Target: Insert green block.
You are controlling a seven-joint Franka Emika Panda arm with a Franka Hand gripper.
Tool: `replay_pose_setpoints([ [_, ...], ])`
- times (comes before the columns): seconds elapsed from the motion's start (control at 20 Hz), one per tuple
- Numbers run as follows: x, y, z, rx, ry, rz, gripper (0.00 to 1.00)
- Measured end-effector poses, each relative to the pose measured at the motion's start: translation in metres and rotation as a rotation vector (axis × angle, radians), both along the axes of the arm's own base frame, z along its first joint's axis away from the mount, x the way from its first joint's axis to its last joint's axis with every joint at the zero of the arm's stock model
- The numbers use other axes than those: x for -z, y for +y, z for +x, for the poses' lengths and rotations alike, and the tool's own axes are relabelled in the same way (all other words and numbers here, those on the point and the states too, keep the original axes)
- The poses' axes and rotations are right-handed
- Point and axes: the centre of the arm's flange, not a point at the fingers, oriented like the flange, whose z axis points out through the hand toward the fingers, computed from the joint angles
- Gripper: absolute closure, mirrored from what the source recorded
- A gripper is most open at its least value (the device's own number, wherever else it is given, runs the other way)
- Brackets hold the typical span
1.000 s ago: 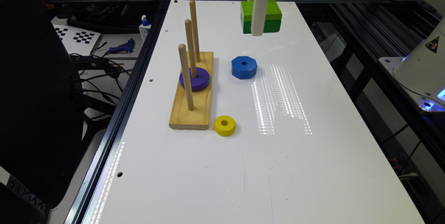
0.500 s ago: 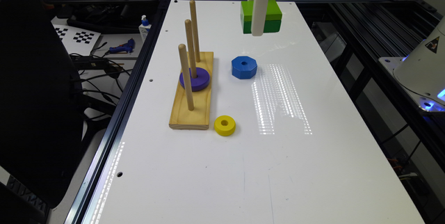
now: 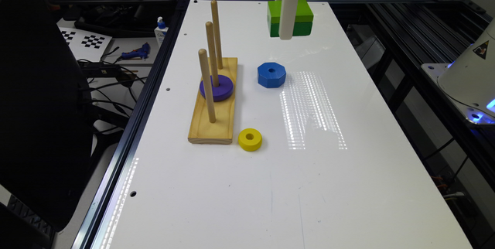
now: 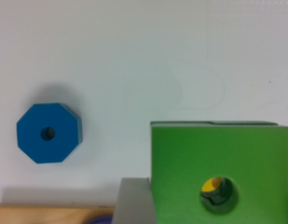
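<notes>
1. The green block (image 3: 290,19) is held clear of the white table (image 3: 270,187), clamped between the fingers of the gripper (image 3: 285,36). In the wrist view a grey finger (image 4: 134,200) is seen pressed flat against the block's side, so the gripper is judged to be closed on the block, not standing wide.

2. The block is carried level, with its round hole (image 4: 219,193) facing up and down. This suits the task, since a peg has to pass straight through that hole.

3. The wooden base (image 3: 214,104) with its three upright pegs (image 3: 207,84) lies below and off to one side of the gripper. It is well apart from the block, so a sideways carry is judged to be needed before any lowering.

4. On the base, a purple ring (image 3: 216,87) is already threaded on the middle peg. The other two pegs are bare.

5. A blue octagon (image 3: 272,74) lies on the table off to one side of the gripper. A yellow ring (image 3: 250,139) lies nearly below the block, just beside the base's near end. Neither is on a peg.
</notes>
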Motion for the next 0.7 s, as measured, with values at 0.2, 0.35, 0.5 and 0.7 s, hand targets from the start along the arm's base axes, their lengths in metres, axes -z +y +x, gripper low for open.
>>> replay_pose_setpoints([
  [0.2,0.000,0.000,0.001,0.000,-0.010,0.002,1.00],
  [0.35,0.001,0.001,0.006,0.001,-0.020,0.005,1.00],
  [0.5,0.001,0.003,0.018,0.000,-0.028,0.012,1.00],
  [0.7,0.005,0.004,0.033,0.000,-0.028,0.018,1.00],
])
